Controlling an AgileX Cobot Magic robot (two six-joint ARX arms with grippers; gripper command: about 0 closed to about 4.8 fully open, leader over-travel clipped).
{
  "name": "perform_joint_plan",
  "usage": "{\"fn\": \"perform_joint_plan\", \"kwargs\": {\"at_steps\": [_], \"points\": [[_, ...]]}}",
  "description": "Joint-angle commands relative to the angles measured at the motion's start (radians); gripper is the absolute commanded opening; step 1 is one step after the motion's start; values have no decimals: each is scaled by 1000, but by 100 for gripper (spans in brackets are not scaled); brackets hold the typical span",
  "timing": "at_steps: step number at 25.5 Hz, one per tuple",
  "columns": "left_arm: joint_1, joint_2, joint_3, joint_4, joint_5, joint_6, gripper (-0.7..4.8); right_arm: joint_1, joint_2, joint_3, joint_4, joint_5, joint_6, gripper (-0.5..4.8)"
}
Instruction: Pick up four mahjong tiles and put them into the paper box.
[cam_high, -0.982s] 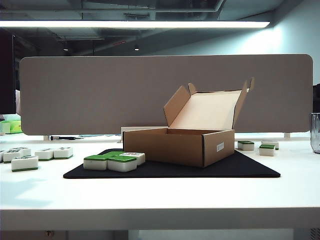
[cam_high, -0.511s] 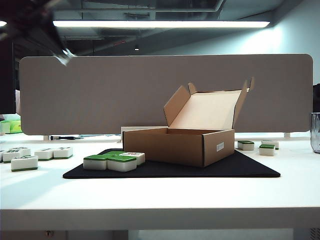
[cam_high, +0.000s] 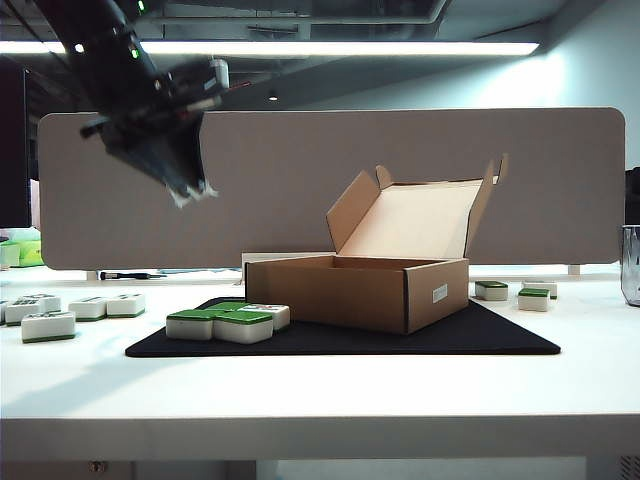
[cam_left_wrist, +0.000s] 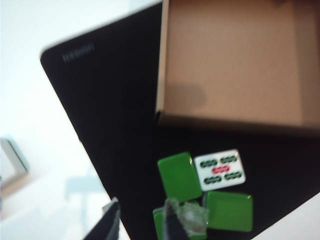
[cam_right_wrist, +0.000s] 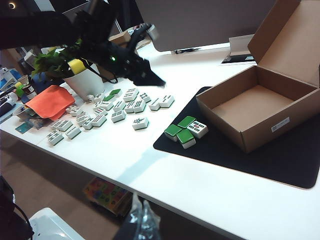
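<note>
White tabletop (cam_high: 320, 400) under a long ceiling strip light (cam_high: 300, 48), backed by a wide grey divider panel (cam_high: 330, 190). On it, a black mat (cam_high: 480, 335) with faint grey lettering in one corner, too blurred to read in the left wrist view. Paper box (cam_high: 357, 292) on the mat's middle, lid thrown open and standing up at the far side, open top facing up, long axis running left to right, inside bare and pale; small white label (cam_high: 440, 293) on the right-hand side wall, print too small to read. Four mahjong tiles (cam_high: 227, 321) lying flat in a tight cluster on the mat just left of the box, not touching it: three green backs up, one face up with rows of dark green marks and a red one in the middle, long sides roughly in line with the box's near wall. More loose tiles (cam_high: 75, 310) on the bare table far to the left, and a few small ones (cam_high: 515, 293) to the right beyond the mat. Left gripper (cam_high: 195, 192) hanging high in the air above and left of the cluster, fingertips pointing down, jaws slightly parted, nothing between them. Right gripper (cam_right_wrist: 141, 215) high above the table's near edge, well apart from box and tiles, pale fingers close together, holding nothing; whether fully shut cannot be told.
</note>
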Motion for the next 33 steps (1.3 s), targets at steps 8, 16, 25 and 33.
{"fn": "perform_joint_plan", "kwargs": {"at_steps": [8, 16, 25, 33], "points": [[-48, 128, 4, -165, -12, 5, 133, 0, -11, 3, 8, 0, -3, -1], [-108, 177, 3, -177, -153, -1, 324, 0, -11, 3, 8, 5, -3, -1], [-122, 254, 3, -139, -157, -77, 322, 0, -11, 3, 8, 5, -3, -1], [-123, 263, 3, -79, -160, -113, 252, 0, -11, 3, 8, 5, -3, -1]]}}
